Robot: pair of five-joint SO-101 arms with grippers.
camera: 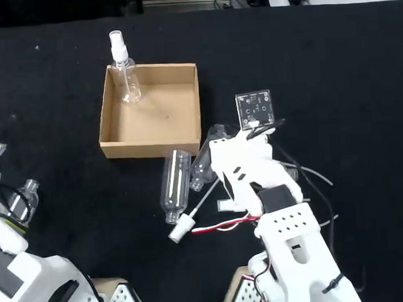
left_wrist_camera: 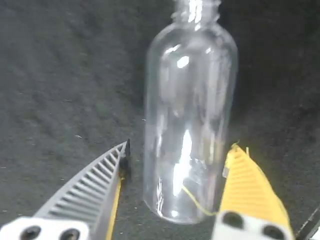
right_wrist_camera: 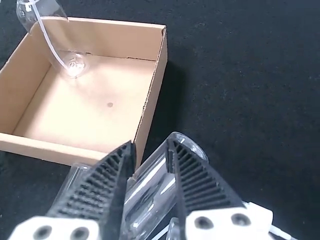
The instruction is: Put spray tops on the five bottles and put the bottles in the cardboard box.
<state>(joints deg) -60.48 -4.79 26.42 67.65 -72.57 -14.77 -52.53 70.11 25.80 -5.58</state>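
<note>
Black cloth (camera: pixel 331 65) covers the table. On it sits a brown cardboard box (camera: pixel 161 119), open-topped. A clear sprayer bottle (camera: pixel 126 81) stands upright in its far left corner, white top uppermost. The right gripper (right_wrist_camera: pixel 150 145) is above a clear bottle (right_wrist_camera: pixel 150 185) just beside the box's near right corner. A bare bottle (camera: pixel 175 182) lies alongside, neck toward the arms, near a loose white spray top (camera: pixel 181 229). The left gripper (left_wrist_camera: pixel 180 146), fingers spread, straddles a smooth uncapped bottle (left_wrist_camera: pixel 190 100) whose neck points away from it.
</note>
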